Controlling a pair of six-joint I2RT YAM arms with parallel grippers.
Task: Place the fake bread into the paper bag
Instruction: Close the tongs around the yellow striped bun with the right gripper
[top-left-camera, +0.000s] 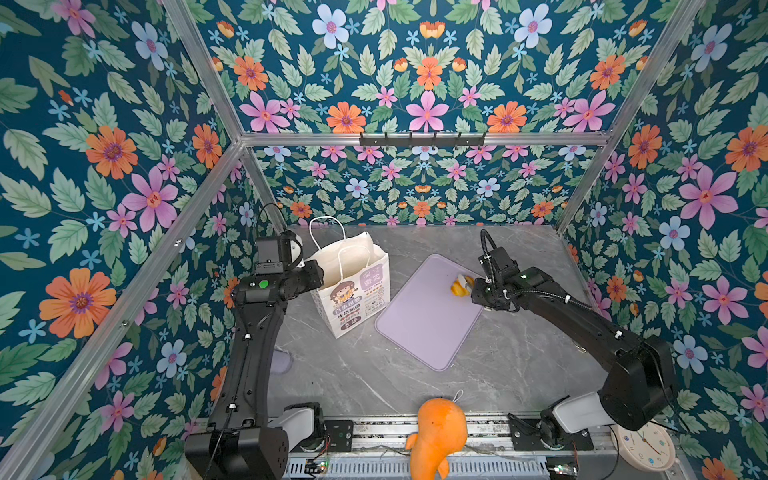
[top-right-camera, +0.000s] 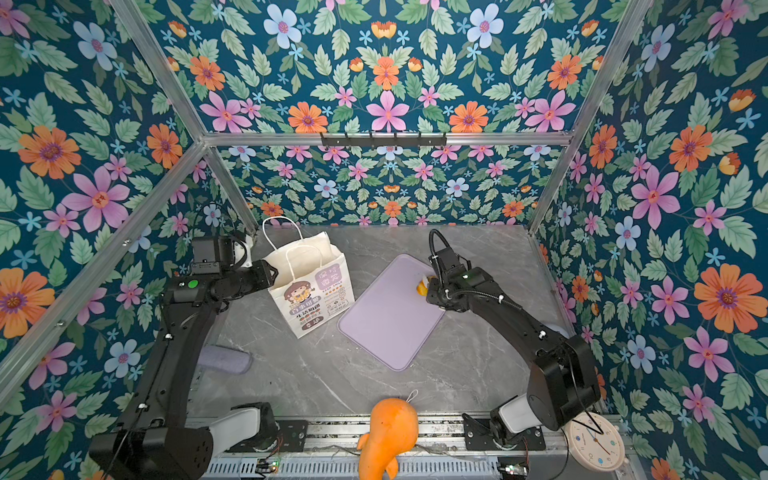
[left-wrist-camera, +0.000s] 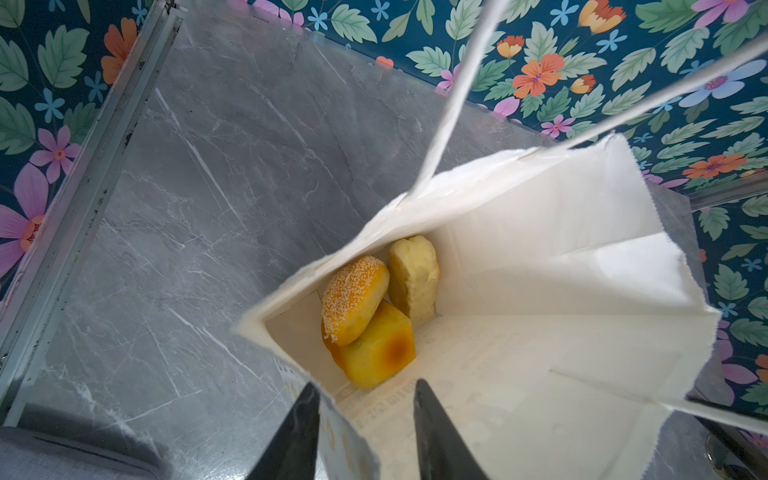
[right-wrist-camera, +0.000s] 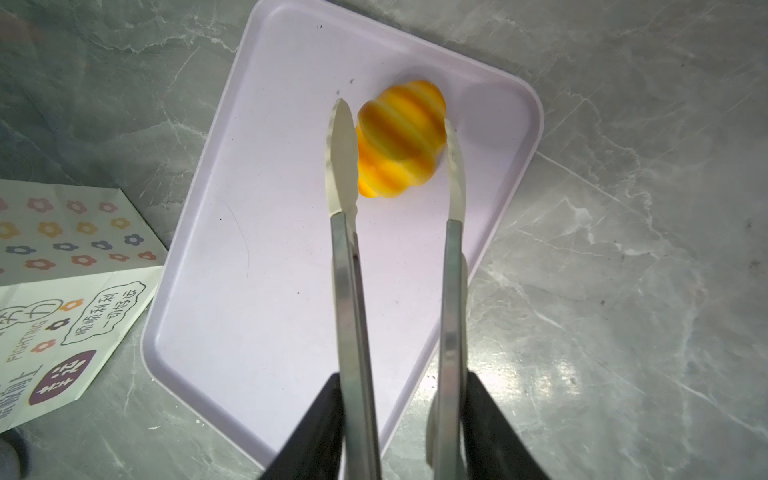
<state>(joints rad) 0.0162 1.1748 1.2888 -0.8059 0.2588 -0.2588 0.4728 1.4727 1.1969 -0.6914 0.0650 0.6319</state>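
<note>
The white paper bag (top-left-camera: 353, 286) (top-right-camera: 311, 291) stands open at the back left of the grey table. Inside it lie a speckled bun (left-wrist-camera: 355, 299), a blocky loaf piece (left-wrist-camera: 380, 349) and a pale long roll (left-wrist-camera: 413, 274). My left gripper (left-wrist-camera: 365, 384) straddles the bag's rim, one finger outside and one inside, jaws apart. A ridged yellow croissant (right-wrist-camera: 399, 141) (top-left-camera: 459, 286) rests on the lilac tray (right-wrist-camera: 270, 208) (top-left-camera: 428, 324). My right gripper (right-wrist-camera: 403, 378) is shut on metal tongs (right-wrist-camera: 349, 291), whose white tips flank the croissant.
A big orange plush toy (top-left-camera: 438, 432) lies at the table's front edge. A round clock (top-left-camera: 642, 446) sits at the front right. A grey cloth object (top-right-camera: 224, 359) lies beside the left arm. Floral walls enclose three sides.
</note>
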